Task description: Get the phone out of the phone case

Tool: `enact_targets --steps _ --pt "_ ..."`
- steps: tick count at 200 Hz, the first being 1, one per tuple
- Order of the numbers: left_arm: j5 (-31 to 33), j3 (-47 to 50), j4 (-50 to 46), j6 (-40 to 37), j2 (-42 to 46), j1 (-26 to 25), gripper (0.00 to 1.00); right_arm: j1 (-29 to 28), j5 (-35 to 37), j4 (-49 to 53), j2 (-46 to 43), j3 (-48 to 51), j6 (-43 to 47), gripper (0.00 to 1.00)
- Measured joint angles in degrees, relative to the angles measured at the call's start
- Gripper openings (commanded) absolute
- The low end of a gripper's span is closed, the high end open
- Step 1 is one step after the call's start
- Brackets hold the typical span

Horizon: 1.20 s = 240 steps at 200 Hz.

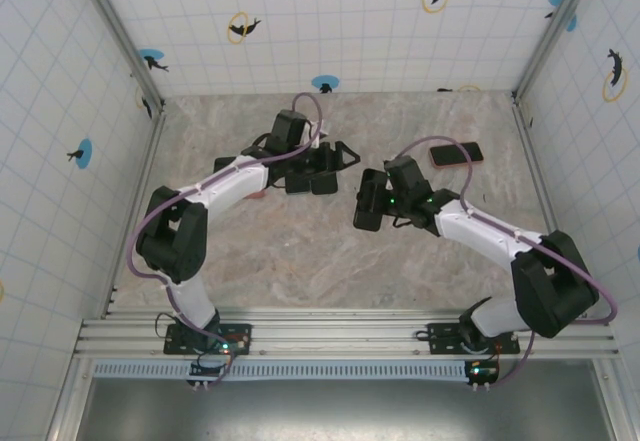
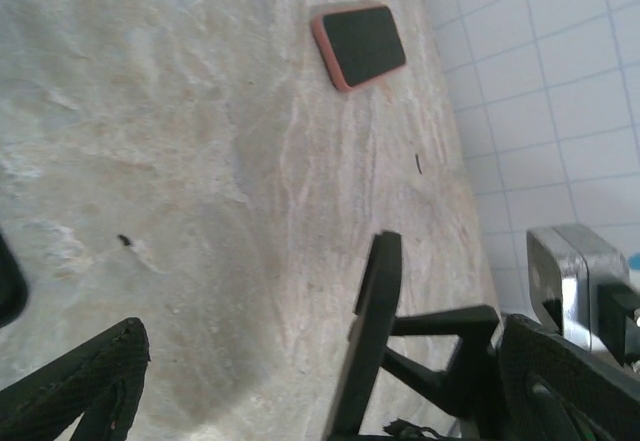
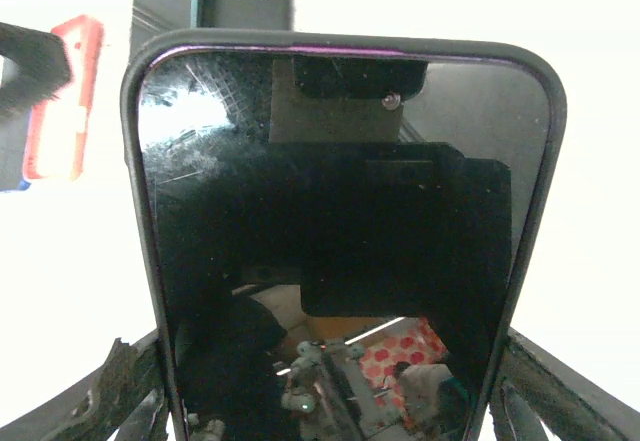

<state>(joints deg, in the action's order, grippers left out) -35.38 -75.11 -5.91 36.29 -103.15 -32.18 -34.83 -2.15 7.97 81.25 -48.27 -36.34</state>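
**Item 1. Beige marbled stone-look worktop** (image 1: 300,261). It is walled on three sides by white tiled panels (image 1: 330,21) carrying blue and yellow dolphin stickers.

**Item 2. Black slab phone with glossy dark screen** (image 3: 340,221). The phone is held clear of the worktop, over its middle and a little toward the right edge. A dark matte rim (image 3: 140,201) with rounded corners frames the screen on every visible side. Whether this rim is a separate case or the phone's own frame cannot be told. In the left wrist view the phone appears edge-on as a thin black slab (image 2: 372,341).

**Item 3. Right claw** (image 1: 378,199). It is clamped on the phone. The right wrist view shows a black finger (image 3: 125,391) pressed to each long side, low on the body.

**Item 4. Left claw** (image 1: 335,169). It sits over the middle of the worktop, toward the far edge and just beside the right claw. The jaws are spread wide with nothing gripped, and its finger (image 2: 80,381) is close to the phone.

**Item 5. Flat rectangle with salmon-red rim and black face** (image 1: 456,153). It lies flat in the far right quarter of the worktop, clear of both edges, and is untouched by either claw.
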Motion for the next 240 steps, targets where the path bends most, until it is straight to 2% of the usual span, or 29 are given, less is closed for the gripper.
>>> enact_targets --steps 66,82,111,163,240 --pt "-2.29 -5.29 -3.04 -1.68 -4.66 -0.44 0.63 1.25 -3.69 -3.13 0.83 -0.98 2.97 0.43" --pt "-3.06 -6.36 -3.89 -2.05 -5.57 -0.79 0.54 1.6 -4.2 -3.1 1.14 -1.4 3.28 0.43" --pt "-4.76 -7.41 -4.61 -2.45 -7.19 -1.6 0.49 2.21 -4.83 -3.04 1.49 -2.69 3.8 0.43" --pt "-8.07 -8.28 -4.94 -3.02 -7.98 -2.01 0.23 2.64 -5.66 -3.04 1.51 -2.89 4.07 0.43" --pt "-10.08 -9.35 -5.16 -3.19 -8.83 -2.01 0.2 2.69 -7.15 -3.02 1.84 -2.89 4.07 0.43"
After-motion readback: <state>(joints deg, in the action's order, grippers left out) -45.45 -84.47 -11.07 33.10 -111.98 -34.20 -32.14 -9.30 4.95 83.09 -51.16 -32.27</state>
